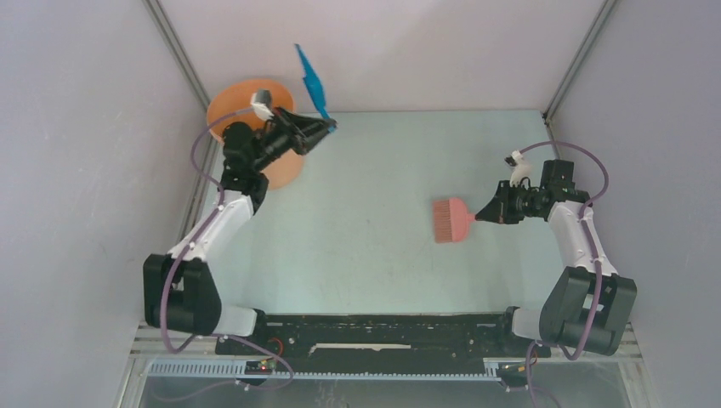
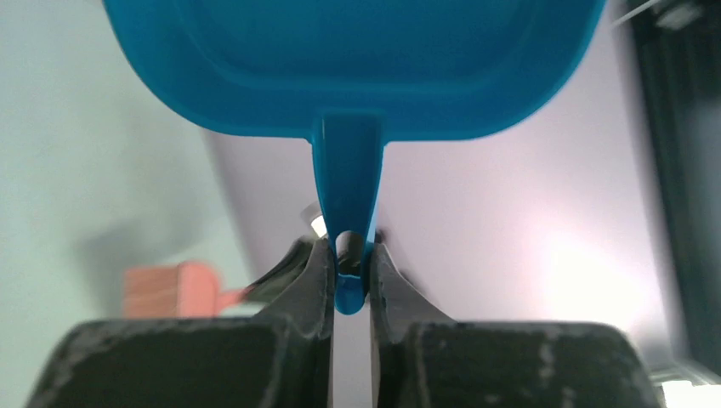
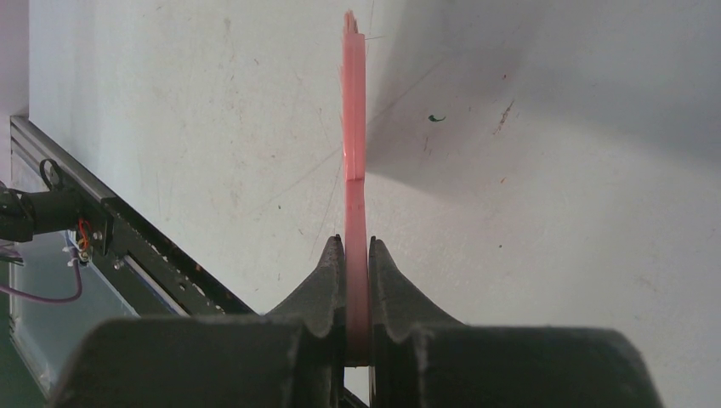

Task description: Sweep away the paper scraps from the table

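Note:
No paper scraps show on the pale mint-green table in any view. My left gripper is shut on the handle of the blue dustpan, which it holds tilted up in the air at the back left, beside the orange bin. In the left wrist view the dustpan fills the top and its handle sits between my fingertips. My right gripper is shut on the handle of the pink brush, held flat over the table's right half. The right wrist view shows the brush edge-on.
The orange round bin stands at the back left corner, partly behind my left arm. Grey walls and metal rails border the table. A black rail runs along the near edge between the arm bases. The brush also shows blurred in the left wrist view.

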`<action>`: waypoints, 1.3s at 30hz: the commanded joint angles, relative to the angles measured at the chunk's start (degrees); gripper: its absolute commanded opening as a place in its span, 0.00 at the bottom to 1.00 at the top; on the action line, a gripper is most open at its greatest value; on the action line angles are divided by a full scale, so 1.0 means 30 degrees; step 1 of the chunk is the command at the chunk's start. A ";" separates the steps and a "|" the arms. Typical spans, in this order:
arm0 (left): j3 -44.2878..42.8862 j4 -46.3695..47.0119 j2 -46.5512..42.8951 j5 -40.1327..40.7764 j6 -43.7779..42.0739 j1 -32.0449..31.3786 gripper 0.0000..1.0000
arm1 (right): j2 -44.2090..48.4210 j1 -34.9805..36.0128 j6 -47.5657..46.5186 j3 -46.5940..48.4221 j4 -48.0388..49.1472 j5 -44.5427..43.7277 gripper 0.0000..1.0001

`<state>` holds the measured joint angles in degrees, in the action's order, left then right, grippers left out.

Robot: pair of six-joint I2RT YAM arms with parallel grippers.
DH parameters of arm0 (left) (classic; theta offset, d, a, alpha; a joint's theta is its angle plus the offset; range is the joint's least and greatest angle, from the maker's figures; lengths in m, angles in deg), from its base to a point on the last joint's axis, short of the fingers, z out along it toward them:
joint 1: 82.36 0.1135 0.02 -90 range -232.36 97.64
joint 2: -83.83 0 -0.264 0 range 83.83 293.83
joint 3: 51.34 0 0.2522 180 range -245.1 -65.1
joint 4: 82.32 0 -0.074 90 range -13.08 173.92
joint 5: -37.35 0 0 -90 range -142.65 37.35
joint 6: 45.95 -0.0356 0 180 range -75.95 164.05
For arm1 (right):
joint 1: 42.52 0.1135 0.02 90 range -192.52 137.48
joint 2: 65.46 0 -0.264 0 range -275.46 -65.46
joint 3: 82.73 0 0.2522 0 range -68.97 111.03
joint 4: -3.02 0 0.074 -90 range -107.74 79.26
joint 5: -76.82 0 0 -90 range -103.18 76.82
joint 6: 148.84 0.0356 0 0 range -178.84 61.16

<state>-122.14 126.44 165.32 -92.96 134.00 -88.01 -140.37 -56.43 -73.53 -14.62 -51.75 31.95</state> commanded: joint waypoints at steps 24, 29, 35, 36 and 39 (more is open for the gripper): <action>-0.1043 -3.1456 0.0962 1.4377 -2.1400 -1.4719 0.13 | 1.0353 0.6159 -0.8788 0.0119 -0.1408 -1.3727 0.00; -0.1140 -3.0181 0.2309 1.3586 -2.1555 -1.4758 0.16 | 1.1696 0.9626 -1.0742 -0.3054 0.0152 -1.7634 0.01; -0.1745 -2.9841 0.3394 1.3053 -2.1775 -1.4947 0.31 | 1.0437 1.5011 -0.9997 -0.6374 0.1678 -2.1745 0.11; -0.1747 -2.9887 0.3491 1.3075 -2.1810 -1.4975 0.33 | 1.0194 1.5481 -0.9447 -0.6438 0.1606 -2.1852 0.17; -0.1767 -3.0132 0.3380 1.3230 -2.1860 -1.5044 0.44 | 1.0204 1.5379 -0.8075 -0.5771 0.0214 -2.0091 0.45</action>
<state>-125.15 35.69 175.90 -53.29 69.61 -132.44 -110.93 -11.03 -102.15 -34.75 -50.77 -27.46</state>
